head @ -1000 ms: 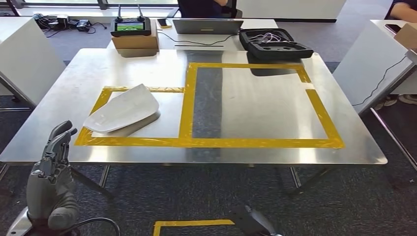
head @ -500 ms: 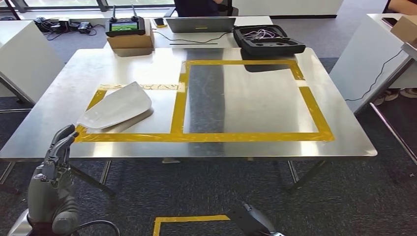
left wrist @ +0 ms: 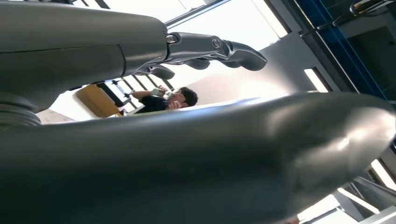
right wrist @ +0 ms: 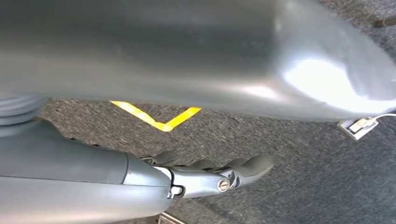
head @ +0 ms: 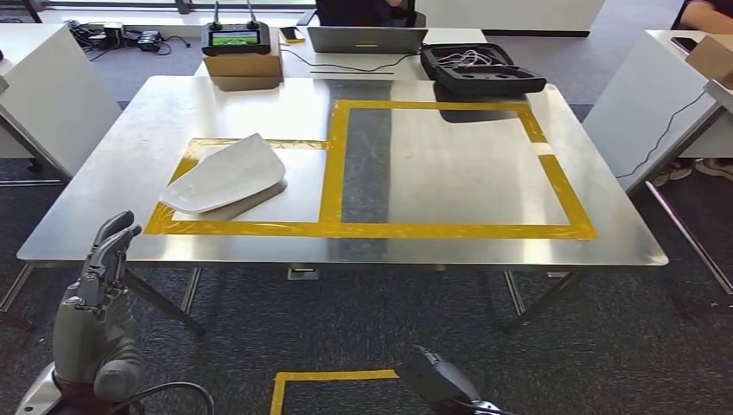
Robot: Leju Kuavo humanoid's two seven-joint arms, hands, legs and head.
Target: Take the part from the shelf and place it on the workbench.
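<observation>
The part (head: 223, 175) is lying on the table (head: 432, 251), looking thin, light, slippery; both hands are hanging empty, fingers apart.

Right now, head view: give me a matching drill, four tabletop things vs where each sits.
Things:
1. white curved shell part
2. black remote controller with green screen
3. open black case with cables
4. silver laptop

Places:
A. far table, behind the workbench
B. on a cardboard box
C. inside the small yellow tape rectangle
D. workbench's far edge, beyond the large tape square

Pairs: 1-C, 2-B, 3-D, 4-A
</observation>
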